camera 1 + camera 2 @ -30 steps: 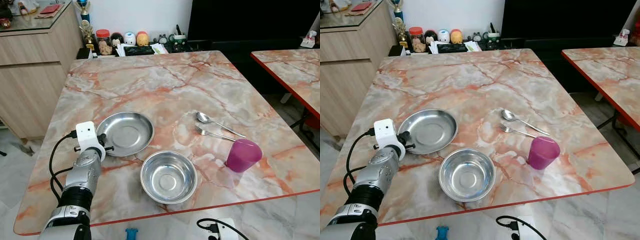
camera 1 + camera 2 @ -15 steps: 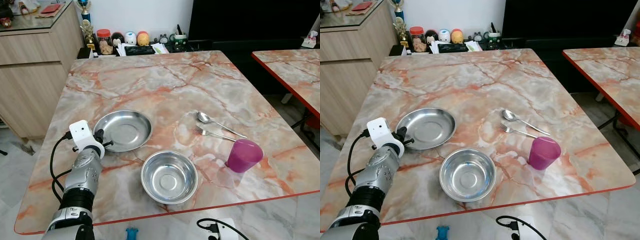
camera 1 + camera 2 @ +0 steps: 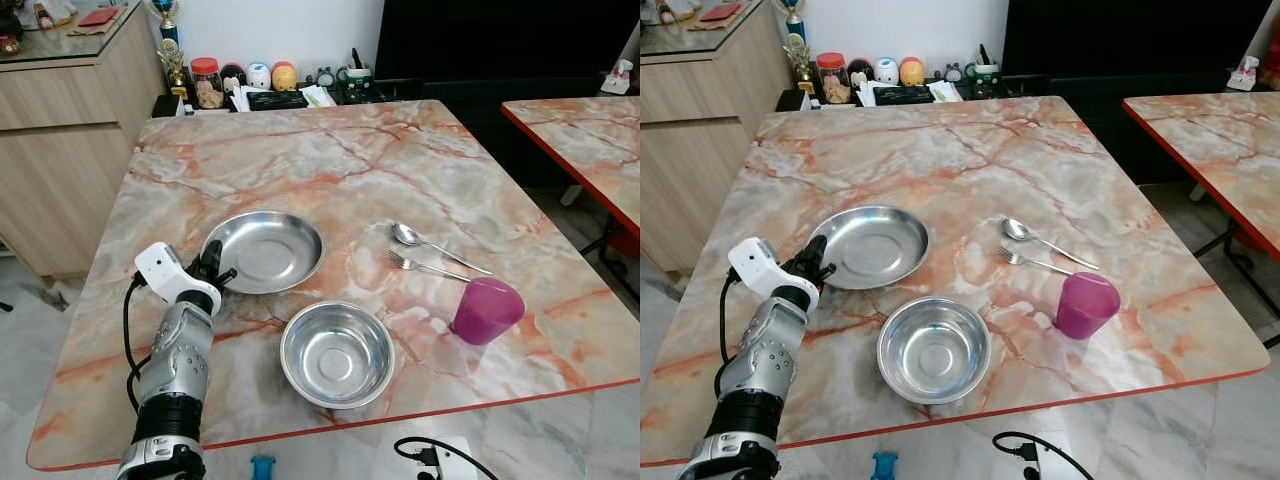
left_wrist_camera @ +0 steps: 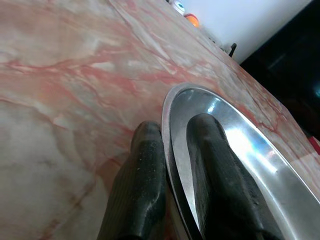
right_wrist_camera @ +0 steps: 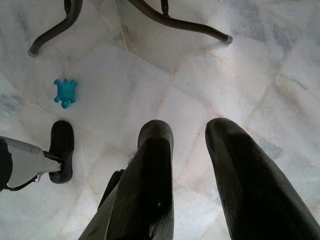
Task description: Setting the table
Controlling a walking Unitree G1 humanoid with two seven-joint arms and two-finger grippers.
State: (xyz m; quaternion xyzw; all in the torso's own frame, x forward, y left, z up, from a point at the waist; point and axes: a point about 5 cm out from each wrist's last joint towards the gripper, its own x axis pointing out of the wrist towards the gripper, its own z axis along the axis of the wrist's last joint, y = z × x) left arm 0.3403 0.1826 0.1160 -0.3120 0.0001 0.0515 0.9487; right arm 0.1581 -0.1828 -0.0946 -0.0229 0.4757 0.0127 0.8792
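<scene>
A shallow steel plate (image 3: pixel 265 250) lies on the marble table (image 3: pixel 330 170), left of centre. My left gripper (image 3: pixel 212 268) is shut on the plate's near-left rim (image 4: pixel 172 145), one finger inside the dish and one under its edge. A deeper steel bowl (image 3: pixel 336 353) sits near the front edge. To the right lie a spoon (image 3: pixel 420 240) and a fork (image 3: pixel 425 266), with a purple cup (image 3: pixel 487 310) standing in front of them. My right gripper (image 5: pixel 185 135) hangs open over the floor below the table.
Jars, figurines and small clutter (image 3: pixel 260 85) line the far side beyond the table. A wooden cabinet (image 3: pixel 60 130) stands at the far left. A second marble table (image 3: pixel 585 140) is at the right. A blue toy (image 5: pixel 65 92) lies on the floor tiles.
My left gripper has swung the plate to the right and slightly farther from the table's left edge. The bowl, cutlery and cup have stayed put.
</scene>
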